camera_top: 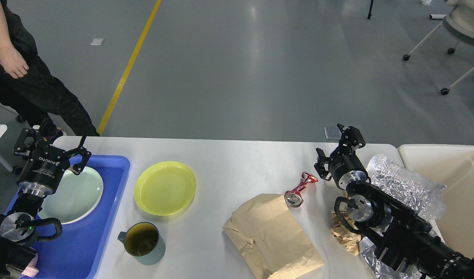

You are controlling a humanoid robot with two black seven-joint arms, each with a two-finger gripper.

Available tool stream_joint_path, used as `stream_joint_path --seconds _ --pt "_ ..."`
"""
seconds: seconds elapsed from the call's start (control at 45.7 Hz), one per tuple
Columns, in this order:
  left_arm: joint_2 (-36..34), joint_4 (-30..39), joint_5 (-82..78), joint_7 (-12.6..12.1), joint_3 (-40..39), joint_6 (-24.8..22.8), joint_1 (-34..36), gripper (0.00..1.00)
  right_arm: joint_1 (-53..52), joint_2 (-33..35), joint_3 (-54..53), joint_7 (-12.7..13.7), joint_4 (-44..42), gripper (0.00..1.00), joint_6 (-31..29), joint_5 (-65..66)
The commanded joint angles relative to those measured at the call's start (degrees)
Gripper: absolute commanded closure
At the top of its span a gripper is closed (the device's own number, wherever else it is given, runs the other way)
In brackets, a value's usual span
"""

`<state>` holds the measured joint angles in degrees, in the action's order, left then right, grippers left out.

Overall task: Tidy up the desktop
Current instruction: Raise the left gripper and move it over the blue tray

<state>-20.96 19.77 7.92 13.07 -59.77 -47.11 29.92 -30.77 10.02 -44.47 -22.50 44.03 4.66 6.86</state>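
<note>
- White, smooth desktop with rounded corners fills the lower half of the head view, far bigger than anything on it; far edge runs straight across, near edge is out of frame.
- Handling, as a judgement: the desktop itself is rigid, heavy and fixed, nothing to grip there. The grabbing goes to the loose items, and the slick surface probably lets light things slide when nudged.
- Blue tray sits at the left end of the desk, holding a pale green plate.
- Yellow plate lies just right of the tray, empty, likely hard and slippery; best taken at the rim.
- Teal mug stands toward the near edge, below the yellow plate; handle points left (a likely grip point).
- Brown paper bag lies flat and creased near the middle of the near edge; light and floppy, I'd guess.
- Crushed red can lies on its side just beyond the bag, touching or nearly touching its corner; light, may roll.
- Bubble wrap and crumpled brown paper pile at the right end, beside the beige bin.
- Left gripper hovers over the tray's far corner, fingers spread, holding nothing.
- Right gripper hovers near the far right edge, just right of the can, fingers apart, empty.
</note>
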Motion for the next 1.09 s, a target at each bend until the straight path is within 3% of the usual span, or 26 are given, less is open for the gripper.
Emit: stream_joint_path --seconds 0.0,0.634,0.831,0.94,1.071 --pt "-0.04 0.0 0.08 0.11 0.0 -0.09 -0.12 0.03 0.01 0.0 0.0 0.0 0.0 0.0 0.0 0.0" --pt "-2.51 0.27 -0.36 -0.24 0.18 2.55 0.4 0.03 0.01 0.0 0.0 0.0 0.0 0.0 0.0 0.0" --pt "-3.38 0.44 -1.07 -0.85 1.4 0.53 0.32 0.03 0.01 0.0 0.0 0.0 0.0 0.0 0.0 0.0" --pt "-5.49 0.27 -0.8 -1.65 5.0 -0.79 0.93 0.03 0.01 0.0 0.0 0.0 0.0 0.0 0.0 0.0" --pt "-10.32 -0.52 -1.33 -1.91 21.86 -0.44 6.72 0.03 0.01 0.0 0.0 0.0 0.0 0.0 0.0 0.0"
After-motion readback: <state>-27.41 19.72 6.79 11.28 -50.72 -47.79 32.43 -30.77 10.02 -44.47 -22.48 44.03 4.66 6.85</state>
